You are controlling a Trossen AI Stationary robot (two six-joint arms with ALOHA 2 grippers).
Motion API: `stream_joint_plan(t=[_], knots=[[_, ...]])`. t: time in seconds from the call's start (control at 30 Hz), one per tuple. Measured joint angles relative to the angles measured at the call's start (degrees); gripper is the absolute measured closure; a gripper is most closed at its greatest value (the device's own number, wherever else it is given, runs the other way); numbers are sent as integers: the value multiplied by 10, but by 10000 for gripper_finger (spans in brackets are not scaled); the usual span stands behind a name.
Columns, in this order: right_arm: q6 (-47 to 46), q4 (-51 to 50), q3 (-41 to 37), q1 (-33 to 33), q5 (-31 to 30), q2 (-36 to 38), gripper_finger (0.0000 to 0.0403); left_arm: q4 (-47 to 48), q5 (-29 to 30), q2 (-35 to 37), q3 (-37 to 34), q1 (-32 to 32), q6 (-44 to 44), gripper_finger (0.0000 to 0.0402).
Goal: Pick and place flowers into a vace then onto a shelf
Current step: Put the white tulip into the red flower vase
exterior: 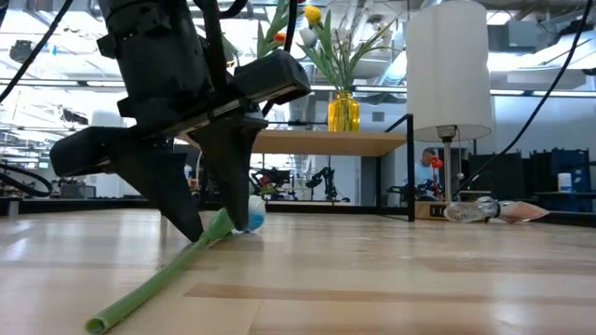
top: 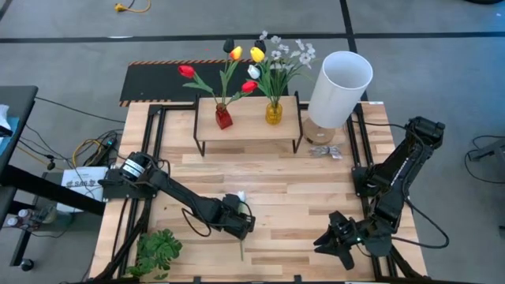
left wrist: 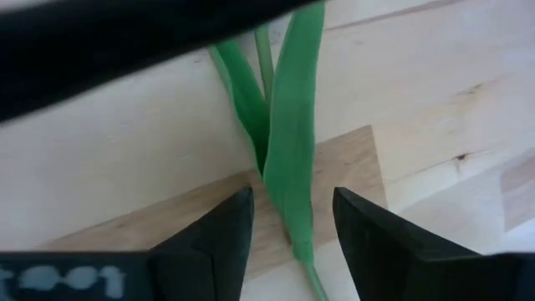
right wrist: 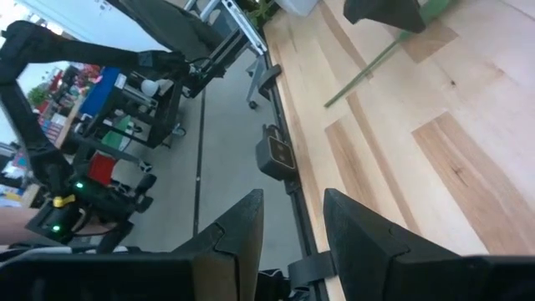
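Left gripper [top: 241, 214]: lower centre-left of the high view, fingers apart, straddling the white tulip [top: 241, 237] lying flat on the table [top: 300, 185].
Shelf [top: 248, 118]: upper centre, carrying red vase [top: 224, 118] and yellow vase [top: 273, 113] with flowers.
Right gripper [top: 338, 239]: lower right, fingers parted, empty.

Inventory, counted from the high view:

- Vases: two, one red [top: 224, 118] and one yellow [top: 273, 113], both standing on one shelf [top: 249, 121] at 12 o'clock on the desk [top: 292, 189]
- Red tulips in the vases: two
- Yellow tulips: two
- Dark tulips: two
- White blossom spray [top: 293, 54]: one
- Loose white tulip [top: 241, 217] lying on the desk at 7 o'clock: one
- Leafy sprig [top: 158, 251]: one
- White lamp [top: 338, 88]: one
- Arms: two, each with one tool
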State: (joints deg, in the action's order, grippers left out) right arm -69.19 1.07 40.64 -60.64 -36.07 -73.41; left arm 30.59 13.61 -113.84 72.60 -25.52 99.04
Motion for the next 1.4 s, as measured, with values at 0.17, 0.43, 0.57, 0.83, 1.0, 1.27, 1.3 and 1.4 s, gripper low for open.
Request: stream_joint_plan(t=[0.17, 0.43, 0.57, 0.83, 1.0, 1.27, 1.3, 1.4], knots=[[1, -1, 0, 0, 0, 0, 285, 12, -9, 0, 0, 0, -9, 276], [1, -7, 0, 0, 0, 0, 285, 21, -8, -1, -1, 0, -65, 375], [2, -7, 0, 0, 0, 0, 285, 20, -7, -3, 7, 0, -113, 394], [2, -7, 0, 0, 0, 0, 285, 2, -24, -7, 73, 0, -284, 397], [2, -7, 0, 0, 2, 0, 285, -45, -122, -6, 138, 0, -452, 396], [-15, -7, 0, -1, 43, 0, 285, -260, -405, -5, 179, 1, -505, 398], [-20, -7, 0, -1, 47, 0, 285, -292, -420, -5, 179, 1, -500, 398], [-28, -7, 0, -2, 55, 0, 285, -398, -439, -6, 179, 1, -491, 399]])
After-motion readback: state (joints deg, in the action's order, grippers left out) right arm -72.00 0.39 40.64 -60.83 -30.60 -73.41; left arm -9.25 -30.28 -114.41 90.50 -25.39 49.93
